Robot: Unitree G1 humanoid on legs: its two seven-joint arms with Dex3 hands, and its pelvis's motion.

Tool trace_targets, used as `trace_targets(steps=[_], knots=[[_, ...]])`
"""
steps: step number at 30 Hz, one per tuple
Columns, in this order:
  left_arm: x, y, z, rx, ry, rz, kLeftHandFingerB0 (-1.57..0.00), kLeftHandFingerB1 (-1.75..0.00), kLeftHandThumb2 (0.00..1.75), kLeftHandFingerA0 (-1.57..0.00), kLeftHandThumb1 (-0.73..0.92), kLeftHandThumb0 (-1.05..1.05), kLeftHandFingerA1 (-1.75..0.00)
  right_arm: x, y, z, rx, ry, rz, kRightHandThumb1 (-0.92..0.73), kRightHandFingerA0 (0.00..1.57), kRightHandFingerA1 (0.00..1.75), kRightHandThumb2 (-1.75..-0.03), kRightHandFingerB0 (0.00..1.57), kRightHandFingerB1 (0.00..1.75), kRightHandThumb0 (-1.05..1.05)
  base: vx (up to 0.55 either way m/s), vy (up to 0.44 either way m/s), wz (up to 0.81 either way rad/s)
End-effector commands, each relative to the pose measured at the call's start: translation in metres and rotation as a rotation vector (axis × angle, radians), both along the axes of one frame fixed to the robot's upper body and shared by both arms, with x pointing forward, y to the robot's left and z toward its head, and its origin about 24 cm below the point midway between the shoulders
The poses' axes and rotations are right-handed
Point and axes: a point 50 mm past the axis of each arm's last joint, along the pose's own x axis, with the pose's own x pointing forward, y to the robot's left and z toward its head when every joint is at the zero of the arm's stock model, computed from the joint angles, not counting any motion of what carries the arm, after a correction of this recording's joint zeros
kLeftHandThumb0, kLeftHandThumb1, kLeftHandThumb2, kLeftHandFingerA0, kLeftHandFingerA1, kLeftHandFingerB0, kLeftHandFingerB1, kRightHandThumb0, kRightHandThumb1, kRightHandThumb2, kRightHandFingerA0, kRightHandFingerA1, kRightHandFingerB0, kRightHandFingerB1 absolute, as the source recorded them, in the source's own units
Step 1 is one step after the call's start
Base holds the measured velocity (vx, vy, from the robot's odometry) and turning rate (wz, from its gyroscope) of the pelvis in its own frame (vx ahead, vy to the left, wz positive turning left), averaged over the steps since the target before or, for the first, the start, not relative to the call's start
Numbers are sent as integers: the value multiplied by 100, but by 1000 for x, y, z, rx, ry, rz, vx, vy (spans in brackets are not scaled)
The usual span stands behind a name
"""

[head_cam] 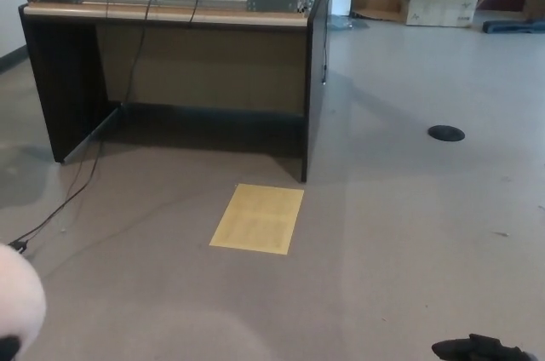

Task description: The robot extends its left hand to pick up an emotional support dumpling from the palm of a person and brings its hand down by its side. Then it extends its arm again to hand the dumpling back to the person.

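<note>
Dumpling (19, 303) at lower-left edge (left hand barely visible).

— What's the ground like?
— A smooth grey floor (409, 233), plain all over.
— Anything lying on it?
— A flat yellow sheet (258, 218) just in front of the dark desk (200, 63), which stands on the floor. A black cable (64, 203) trails from the desk across the floor. A round black floor disc (445, 133) sits to the right, and a cardboard box (440, 1) rests far back.
</note>
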Motion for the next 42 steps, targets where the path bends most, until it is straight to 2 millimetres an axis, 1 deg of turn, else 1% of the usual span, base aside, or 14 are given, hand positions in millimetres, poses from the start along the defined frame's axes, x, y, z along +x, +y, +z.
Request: trace_targets(steps=[1, 4, 5, 12, 17, 28, 30, 32, 36, 37, 38, 39, 42], knots=[[-6, 10, -4, 62, -40, 26, -90, -90, 63, -107, 79, -15, -143, 2, -2, 4, -5, -19, -8, -61, 79, 47, -58, 65, 41, -29, 0, 0, 0], [-6, 11, -5, 65, -38, 29, -90, -90, 63, -107, 79, -15, -143, 3, -2, 4, -5, -17, -7, -61, 79, 47, -58, 65, 41, -29, 0, 0, 0], [-6, 12, -6, 66, -35, 29, -88, -94, 63, -103, 80, -14, -143, 3, -2, 3, -6, -17, -12, -61, 79, 47, -57, 64, 41, -29, 0, 0, 0], [-5, 13, -9, 65, -33, 27, -88, -91, 63, -103, 79, -16, -143, 2, -2, 3, -7, -25, -22, -61, 80, 47, -57, 65, 41, -29, 0, 0, 0], [-3, 13, -6, 64, -33, 34, -88, -93, 63, -105, 79, -15, -146, 2, -1, 2, 0, -22, -19, -61, 79, 48, -58, 64, 41, -29, 0, 0, 0], [-2, 13, 0, 58, -63, 29, -88, -94, 63, -103, 81, -14, -147, 3, -2, 3, -7, -16, -20, -61, 79, 46, -58, 64, 41, -30, 0, 0, 0], [4, 10, 8, 71, -83, 13, -84, -95, 65, -103, 77, -16, -144, 2, -4, 4, -4, -31, -26, -61, 79, 48, -57, 64, 42, -27, 0, 0, 0], [8, 9, 14, 79, -92, 9, -84, -95, 65, -103, 77, -16, -144, 2, -4, 5, -1, -36, -25, -61, 79, 48, -57, 64, 42, -27, 0, 0, 0], [8, 9, 15, 81, -92, 8, -84, -95, 65, -103, 77, -16, -144, 2, -4, 5, 0, -37, -25, -61, 79, 48, -57, 64, 42, -27, 0, 0, 0], [31, -8, 52, 152, -184, -64, -94, -82, 63, -103, 76, -18, -128, 1, -5, 4, -2, -34, -30, -61, 79, 48, -57, 65, 41, -28, 0, 0, 0], [36, -13, 62, 174, -211, -83, -94, -82, 63, -103, 76, -18, -128, 0, -6, 3, -3, -34, -31, -61, 79, 48, -57, 65, 41, -28, 0, 0, 6], [38, -15, 68, 185, -224, -92, -94, -82, 63, -103, 76, -18, -128, 0, -6, 3, -3, -33, -31, -61, 79, 48, -57, 65, 41, -28, 0, 0, 0], [38, -16, 68, 187, -221, -92, -94, -82, 63, -103, 76, -18, -128, 0, -5, 3, -2, -33, -31, -61, 79, 48, -57, 65, 41, -28, 0, 0, 3]])
